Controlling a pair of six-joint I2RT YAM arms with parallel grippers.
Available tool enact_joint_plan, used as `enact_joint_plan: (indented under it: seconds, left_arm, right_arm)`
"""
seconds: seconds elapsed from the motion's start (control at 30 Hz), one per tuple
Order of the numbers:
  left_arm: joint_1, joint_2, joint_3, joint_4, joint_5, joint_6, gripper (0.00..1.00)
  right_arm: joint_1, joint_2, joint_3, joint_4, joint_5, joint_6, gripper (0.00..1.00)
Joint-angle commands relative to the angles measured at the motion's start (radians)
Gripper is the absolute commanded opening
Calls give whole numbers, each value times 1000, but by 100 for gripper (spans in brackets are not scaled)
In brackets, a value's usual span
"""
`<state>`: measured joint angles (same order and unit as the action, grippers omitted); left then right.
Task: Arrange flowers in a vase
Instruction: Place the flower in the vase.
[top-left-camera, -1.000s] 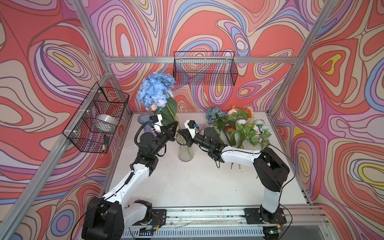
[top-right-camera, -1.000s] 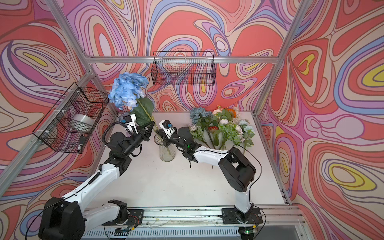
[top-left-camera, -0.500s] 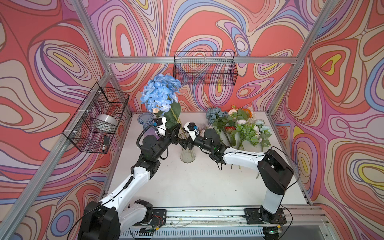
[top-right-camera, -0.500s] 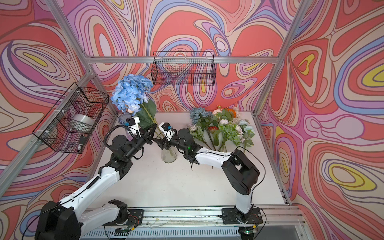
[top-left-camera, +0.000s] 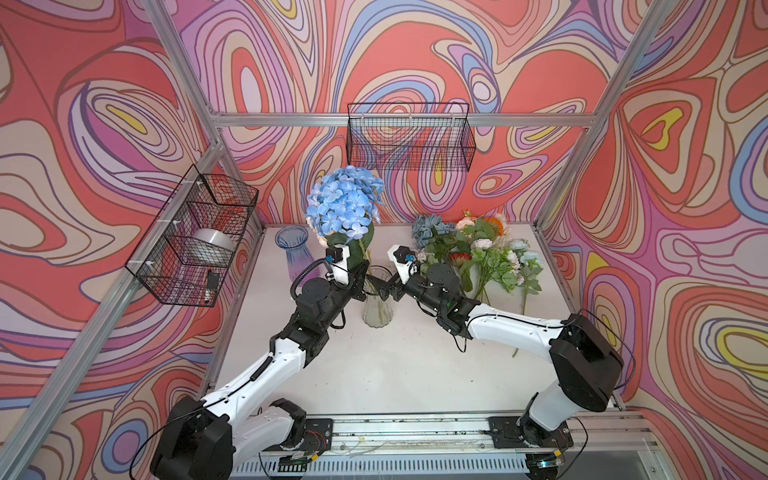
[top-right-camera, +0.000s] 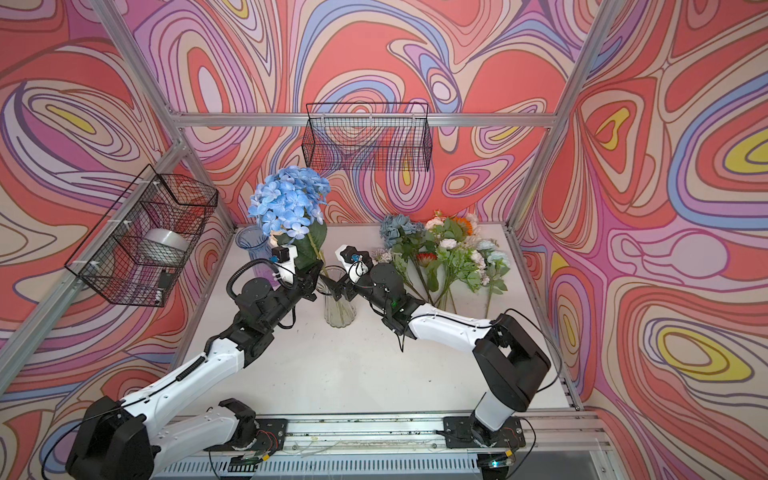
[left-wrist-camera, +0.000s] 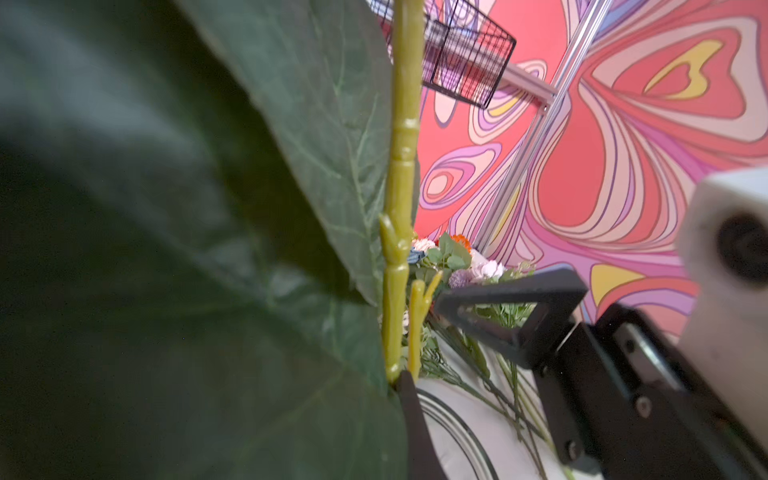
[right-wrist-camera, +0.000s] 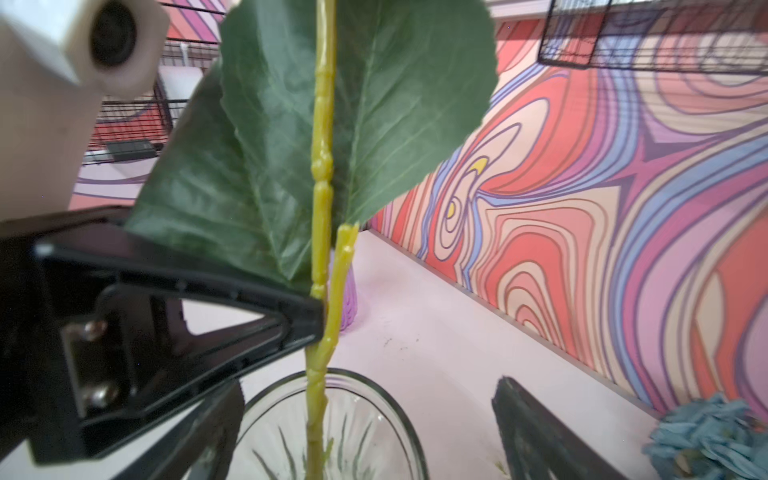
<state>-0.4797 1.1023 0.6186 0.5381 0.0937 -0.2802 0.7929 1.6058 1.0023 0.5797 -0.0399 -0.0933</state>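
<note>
The left gripper (right-wrist-camera: 318, 320) is pinched shut on the stem (right-wrist-camera: 322, 187) of the hydrangea (top-left-camera: 343, 203). It grips just above the rim of the vase (right-wrist-camera: 386, 386) and just under the lowest leaf (right-wrist-camera: 257, 187). A short cut side-shoot sticks up beside the grip. Below the grip the stem runs down into the clear glass vase. Above it the stem stands up between two broad leaves, and in both top views the blue bloom sits higher than either arm.

The right gripper (right-wrist-camera: 365, 432) faces the left one across the vase with its jaws spread wide. Its fingers (right-wrist-camera: 536, 428) stand one on either side of the vase mouth. The stem rises between them and touches neither.

The vase stands on the white table (top-left-camera: 395, 365), about midway between the two arms. A blue vase (top-left-camera: 293, 253) stands at the rear left, just behind the left wrist.

The other flowers (top-left-camera: 478, 253) lie in a heap at the rear right, heads toward the back wall and stems toward the front. A dusty-blue head lies nearest the vase, with peach, cream, red and orange blooms beyond it. The right arm reaches across in front of them.

One wire basket (top-left-camera: 409, 137) hangs on the back wall. A second basket (top-left-camera: 195, 237) on the left wall holds a grey roll (top-left-camera: 212, 245).
</note>
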Motion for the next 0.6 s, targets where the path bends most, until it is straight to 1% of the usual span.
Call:
enact_joint_plan:
  seconds: [0.0,0.03,0.13,0.2,0.23,0.37,0.57]
  left_arm:
    - [-34,13,0,-56,-50,66,13]
    - [-44,12,3,-64,-58,70,19]
    - [-56,1,8,-80,-64,52,41]
    - [-56,-14,10,-94,-63,24,52]
    - [-56,-24,11,-103,-63,8,56]
    - [-56,-75,11,-149,-49,-40,64]
    - [-56,-182,-11,-258,-40,-127,78]
  right_arm:
    - [-1,-62,-19,-38,168,-26,97]
    - [-6,-71,-22,-62,200,-25,97]
    - [-20,-91,-32,-115,300,-15,97]
    - [-32,-105,-47,-132,344,-5,97]
    - [-41,-114,-53,-145,361,8,97]
    - [-102,-137,-56,-230,386,81,96]
    - [-221,-134,-1,-457,377,179,94]
